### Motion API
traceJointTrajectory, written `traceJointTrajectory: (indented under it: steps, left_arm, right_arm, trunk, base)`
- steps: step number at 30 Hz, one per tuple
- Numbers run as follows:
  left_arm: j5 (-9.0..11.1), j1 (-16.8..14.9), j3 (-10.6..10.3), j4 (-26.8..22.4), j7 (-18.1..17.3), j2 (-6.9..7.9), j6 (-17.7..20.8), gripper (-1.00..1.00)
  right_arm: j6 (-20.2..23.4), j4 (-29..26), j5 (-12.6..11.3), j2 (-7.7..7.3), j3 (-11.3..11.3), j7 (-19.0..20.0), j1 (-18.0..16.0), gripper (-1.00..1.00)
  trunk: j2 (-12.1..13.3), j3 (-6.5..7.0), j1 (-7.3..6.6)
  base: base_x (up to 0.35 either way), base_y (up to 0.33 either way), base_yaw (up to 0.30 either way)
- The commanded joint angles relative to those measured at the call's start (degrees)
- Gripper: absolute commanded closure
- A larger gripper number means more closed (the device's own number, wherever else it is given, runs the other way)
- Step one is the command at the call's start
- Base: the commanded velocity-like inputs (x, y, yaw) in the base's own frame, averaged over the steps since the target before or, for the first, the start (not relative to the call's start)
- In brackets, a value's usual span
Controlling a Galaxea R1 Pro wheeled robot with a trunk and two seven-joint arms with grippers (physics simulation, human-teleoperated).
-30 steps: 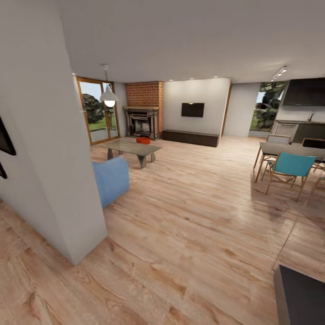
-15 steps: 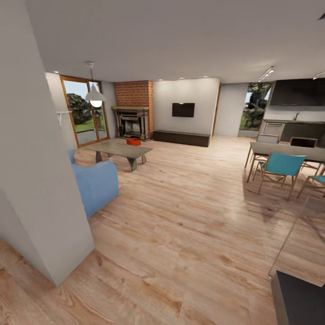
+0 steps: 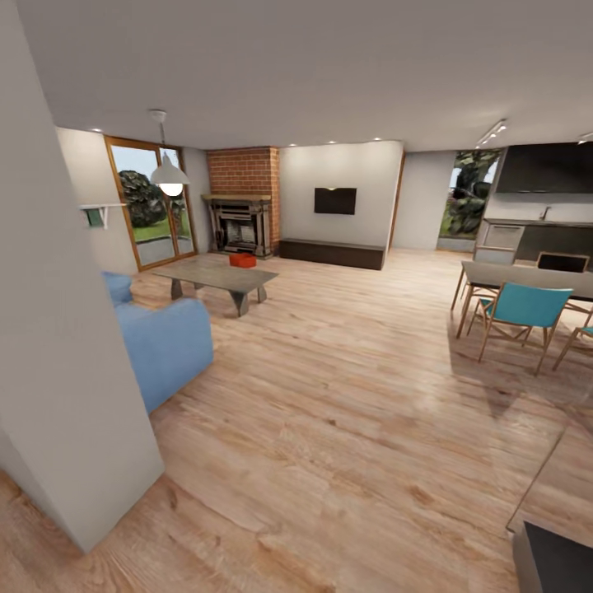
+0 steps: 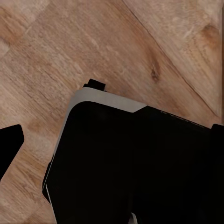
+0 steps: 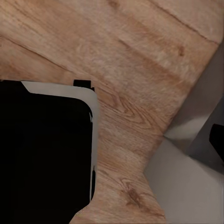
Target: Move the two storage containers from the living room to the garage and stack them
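Light wood-plank floor (image 3: 354, 395) runs toward the brick fireplace (image 3: 241, 202); one orange-red storage container (image 3: 242, 260) sits on the floor behind the coffee table (image 3: 216, 276) before it. Whether either claw is open I cannot tell.

Floor (image 3: 346, 412): light wood planks across the whole open room, with soft sheen.
Near wall (image 3: 58, 371): a plain white corner close on the left.
Sofa (image 3: 161, 342): blue, tucked just behind that corner.
Coffee table (image 3: 216, 276): low, grey top, standing beyond the sofa.
Fireplace (image 3: 240, 222): dark surround in a red-brick chimney at the far end.
Glass doors (image 3: 148, 206): wood-framed, left of the fireplace, greenery outside.
Pendant lamp (image 3: 168, 175): white shade, lit, hanging before the doors.
Television (image 3: 334, 200): dark screen on the white far wall, a long low dark cabinet (image 3: 331, 251) beneath it.
Dining area: a table (image 3: 527, 278) at the right with a teal chair (image 3: 520, 311) beside it.
Ceiling (image 3: 329, 74): white, small recessed lights.
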Motion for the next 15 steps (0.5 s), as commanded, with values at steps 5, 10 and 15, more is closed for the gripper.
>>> traceJointTrajectory:
  steps: [5, 10, 15]
  left_arm:
    - [0.05, -0.02, 0.34, 0.03, 0.11, -0.02, -0.19, -1.0]
    - [0.05, -0.05, 0.32, 0.05, 0.11, -0.02, -0.19, -1.0]
    - [0.05, -0.05, 0.34, 0.04, 0.11, -0.02, -0.19, -1.0]
  right_arm:
    - [-0.56, 0.18, -0.5, 0.05, 0.48, -0.02, -0.07, -1.0]
    - [-0.5, 0.18, -0.5, 0.05, 0.48, -0.02, -0.07, -1.0]
    - [-0.43, 0.18, -0.5, 0.05, 0.48, -0.02, -0.07, -1.0]
  trunk:
    - [-0.08, -0.07, 0.06]
    - [-0.08, -0.07, 0.06]
    - [-0.08, -0.07, 0.06]
  base:
    - [0.324, 0.0, 0.0]
    - [0.324, 0.0, -0.114]
    - [0.324, 0.0, -0.23]
